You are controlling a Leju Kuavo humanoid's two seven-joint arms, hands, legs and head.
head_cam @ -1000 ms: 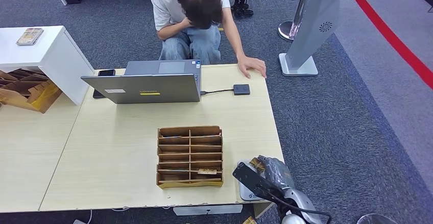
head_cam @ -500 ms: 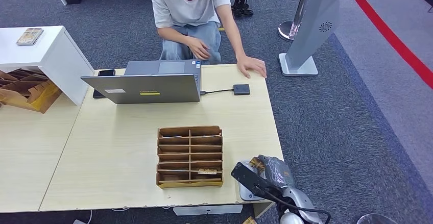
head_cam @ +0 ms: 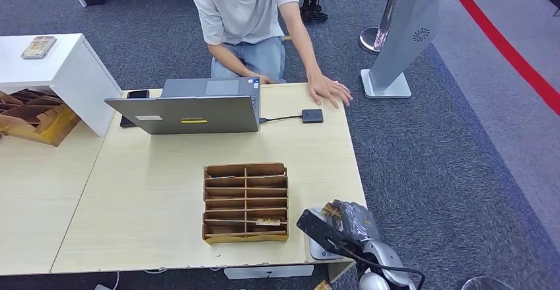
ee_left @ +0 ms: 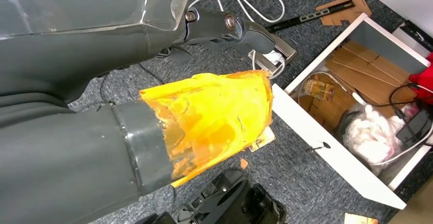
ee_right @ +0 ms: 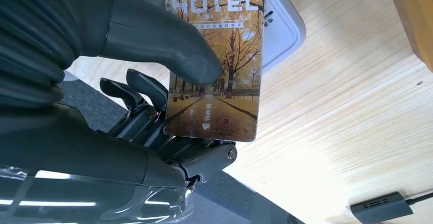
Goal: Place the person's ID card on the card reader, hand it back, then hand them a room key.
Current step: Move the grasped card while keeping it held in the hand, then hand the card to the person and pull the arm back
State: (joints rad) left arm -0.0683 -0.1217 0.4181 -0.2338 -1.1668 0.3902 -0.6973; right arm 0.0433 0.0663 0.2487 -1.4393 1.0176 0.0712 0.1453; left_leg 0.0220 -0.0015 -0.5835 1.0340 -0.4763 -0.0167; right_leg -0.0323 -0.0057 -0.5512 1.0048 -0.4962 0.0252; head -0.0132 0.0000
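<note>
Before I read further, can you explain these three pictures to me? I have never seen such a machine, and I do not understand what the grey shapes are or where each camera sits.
This is a humanoid robot with two arms. The wide picture is from its head, looking down at a table. On it stand a laptop, a wooden card rack and a small black box on a cable. A person sits behind the table, one palm on its edge.

The other two pictures come from cameras at the wrists, so they look turned. The grey shapes are the robot's own hands. The right hand holds a hotel card between its thumb and fingers, over a white pad at the table's near corner. The left hand hangs over the carpet and holds nothing.
</note>
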